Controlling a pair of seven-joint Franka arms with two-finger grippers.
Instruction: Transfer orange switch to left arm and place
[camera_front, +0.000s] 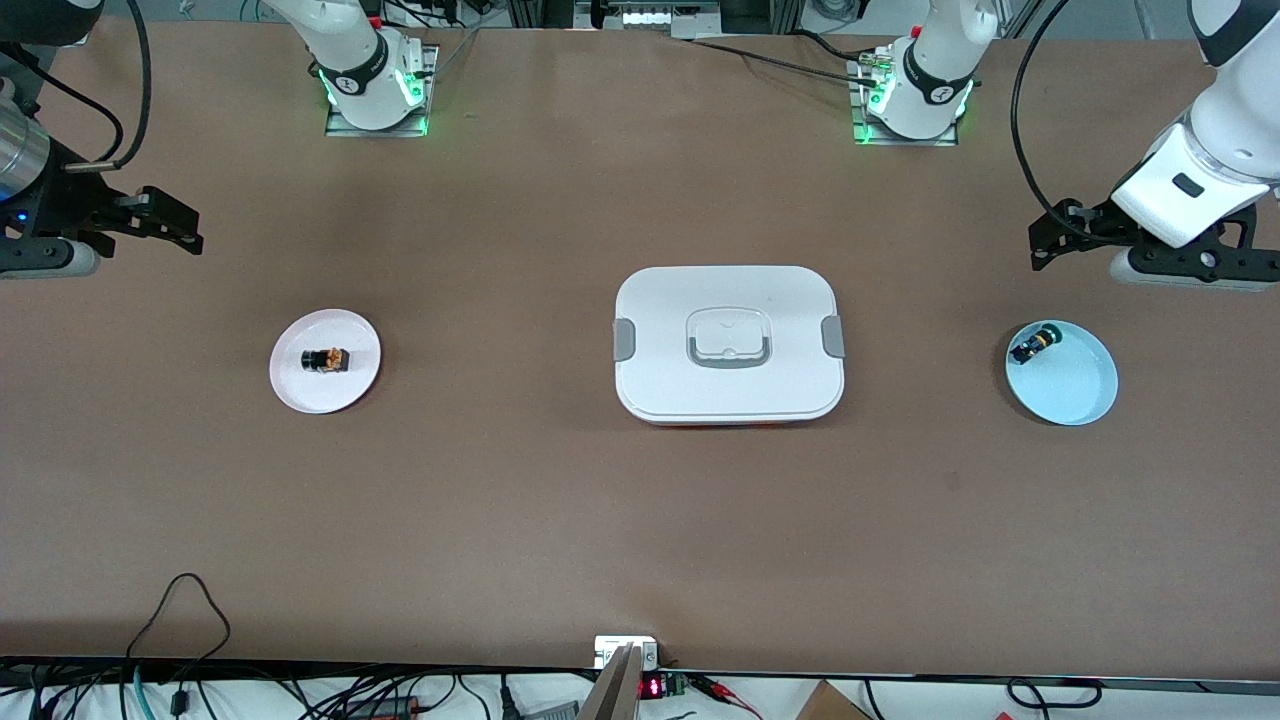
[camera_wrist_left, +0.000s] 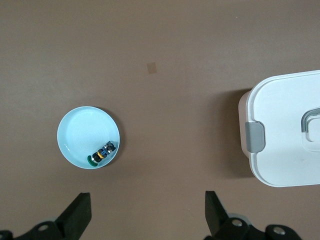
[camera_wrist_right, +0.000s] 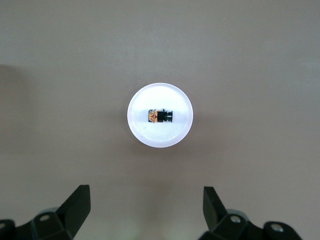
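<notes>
The orange switch (camera_front: 326, 359) lies on its side on a small white plate (camera_front: 300, 392) toward the right arm's end of the table; it also shows in the right wrist view (camera_wrist_right: 160, 117). My right gripper (camera_front: 185, 228) is open and empty, up over bare table at that end; its jaws (camera_wrist_right: 145, 191) stand wide apart, clear of the plate (camera_wrist_right: 160, 137). The white box (camera_front: 729, 343) sits closed at the table's middle and shows in the left wrist view (camera_wrist_left: 285, 135). My left gripper (camera_front: 1042, 240) is open and empty (camera_wrist_left: 146, 197) over bare table at the left arm's end.
A light blue plate (camera_front: 1075, 390) toward the left arm's end holds a small black part with a green tip (camera_front: 1032, 346), also in the left wrist view (camera_wrist_left: 102, 154). A small device (camera_front: 625, 652) and cables sit at the table's near edge.
</notes>
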